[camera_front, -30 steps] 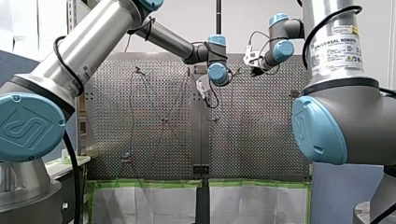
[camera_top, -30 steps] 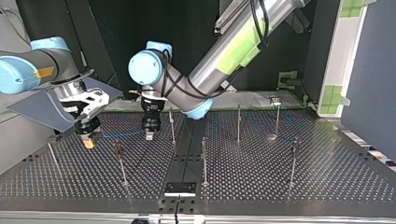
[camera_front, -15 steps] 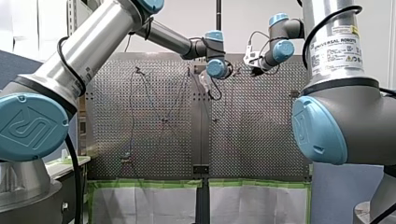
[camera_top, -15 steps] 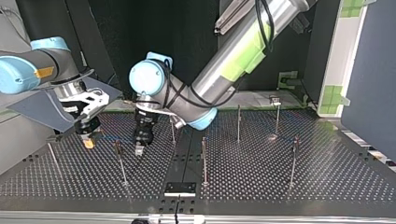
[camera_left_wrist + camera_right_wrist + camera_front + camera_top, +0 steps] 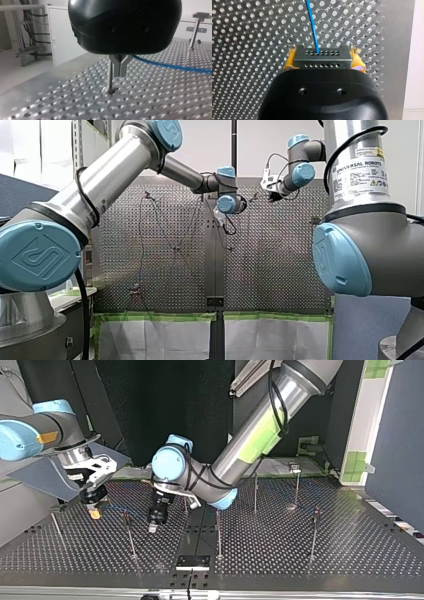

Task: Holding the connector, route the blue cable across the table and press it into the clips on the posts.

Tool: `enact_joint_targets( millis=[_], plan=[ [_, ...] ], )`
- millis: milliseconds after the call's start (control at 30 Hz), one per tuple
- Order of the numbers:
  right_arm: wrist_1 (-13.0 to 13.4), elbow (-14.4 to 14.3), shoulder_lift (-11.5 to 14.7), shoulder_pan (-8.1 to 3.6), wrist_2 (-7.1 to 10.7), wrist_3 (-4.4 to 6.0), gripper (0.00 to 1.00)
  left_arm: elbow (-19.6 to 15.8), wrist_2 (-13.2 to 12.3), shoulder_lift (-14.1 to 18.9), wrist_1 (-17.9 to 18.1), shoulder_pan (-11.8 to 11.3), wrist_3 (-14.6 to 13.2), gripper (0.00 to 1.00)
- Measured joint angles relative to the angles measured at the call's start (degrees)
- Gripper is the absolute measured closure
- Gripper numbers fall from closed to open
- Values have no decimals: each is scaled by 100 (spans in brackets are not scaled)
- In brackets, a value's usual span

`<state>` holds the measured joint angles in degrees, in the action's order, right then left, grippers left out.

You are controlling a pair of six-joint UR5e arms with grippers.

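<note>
Clamping the connector (image 5: 322, 59) in my right end effector (image 5: 323, 61), closed on it with yellow pads (image 5: 289, 63) snug against both short ends, high over the counter (image 5: 350, 555) near its far-left corner as the top view shows it. Following the blue cable (image 5: 312, 25) out of the connector's front face, straight ahead and away from that end effector, long axis flat over the perforated surface and heading toward the counter's middle. Meeting my left end effector (image 5: 120, 72) along that line, set short of the counter's midline, metal fingers (image 5: 116, 65) pressed together with nothing visible between them, tips hanging just above the surface. Standing just beside a thin post (image 5: 109, 77), almost touching it, with the cable passing behind the fingers and running off to one side, near but apparently not gripped. Judging from this, hinging the coming move on that small offset: cable on the far side of the left end effector, lying crosswise to its fingers, post immediately alongside, clip at the post's top hidden by the end effector's own body. Favouring the left arm for the pressing, being much the nearer to post and span, and the right merely for anchoring the connector end and holding the line taut. Risking a slide off the post if pushed off-centre.
</note>
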<state>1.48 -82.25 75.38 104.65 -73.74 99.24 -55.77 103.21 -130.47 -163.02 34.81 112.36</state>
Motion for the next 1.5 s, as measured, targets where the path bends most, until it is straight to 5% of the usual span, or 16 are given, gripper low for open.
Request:
enact_joint_targets(
  millis=[300, 633, 733, 800, 833, 900, 933, 1000, 1300, 1500],
  plan=[
    [0, 0, 0, 0, 0, 0, 100, 291, -435, -32, 60, -280, 196, 100],
    [0, 0, 0, -1, -1, 0, 100, 314, -662, -183, -100, -274, 168, 100],
    [0, 0, 0, -1, 0, 0, 100, 315, -611, -184, -186, -258, 102, 86],
    [0, 0, 0, -1, 0, 0, 100, 316, -545, -183, -265, -250, 34, 59],
    [0, 0, 0, 0, 0, 0, 100, 315, -512, -182, -299, -249, 4, 59],
    [0, 0, 0, -1, 0, 0, 100, 315, -429, -178, -384, -245, -44, 36],
    [0, 0, 0, 0, 0, 0, 100, 315, -390, -176, -426, -243, -58, 36],
    [0, 0, 0, -1, 0, 0, 100, 316, -291, -172, -522, -235, -82, 5],
    [0, 0, 0, 0, -1, 0, 100, 307, 160, -31, -1015, -144, -123, 0],
    [0, 0, 0, -1, 0, 0, 100, 138, 187, 293, -1380, -50, -115, 0]
  ],
)
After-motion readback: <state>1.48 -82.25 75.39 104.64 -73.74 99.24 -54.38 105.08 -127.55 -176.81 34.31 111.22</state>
